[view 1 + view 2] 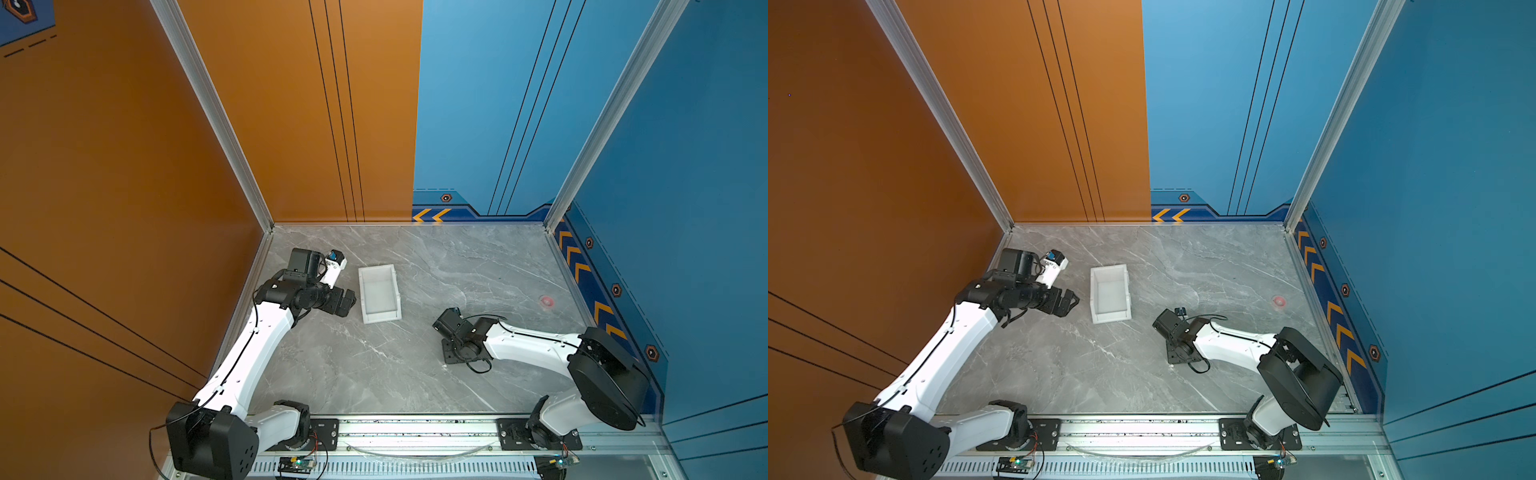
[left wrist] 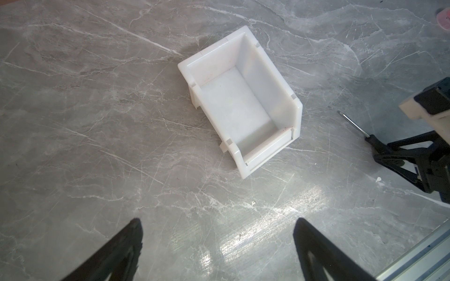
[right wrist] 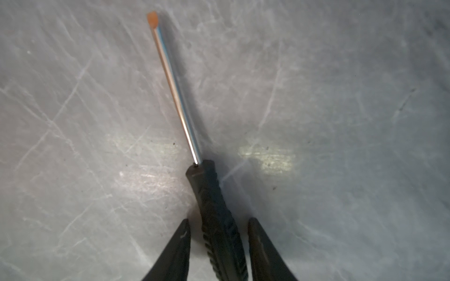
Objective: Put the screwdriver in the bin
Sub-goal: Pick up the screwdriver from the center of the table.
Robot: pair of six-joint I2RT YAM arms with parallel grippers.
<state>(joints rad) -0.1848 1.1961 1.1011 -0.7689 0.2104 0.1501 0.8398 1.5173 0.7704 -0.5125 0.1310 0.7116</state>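
Right wrist view: the small screwdriver with a ribbed black handle and thin bright metal shaft (image 3: 207, 185) lies flat on the grey marbled stone tabletop (image 1: 457, 266). The right gripper (image 3: 219, 220) straddles its handle, with a slim gap on each side and nothing pinched yet.

The handle sits slightly askew between the fingers. A squeeze could roll it or squirt it out, and a grip this far back may let the shaft droop and catch a wall of the white rectangular open-top plastic bin (image 2: 267, 77).

In both top views the arm hides the screwdriver, at about 4 o'clock from the empty bin. The left gripper (image 2: 218, 220) hovers at the bin's 9 o'clock, fingers spread wide and empty.

Orange and blue wall panels enclose the glossy, reflective table. A small red round object (image 1: 546, 301) lies at the bin's 3 o'clock.
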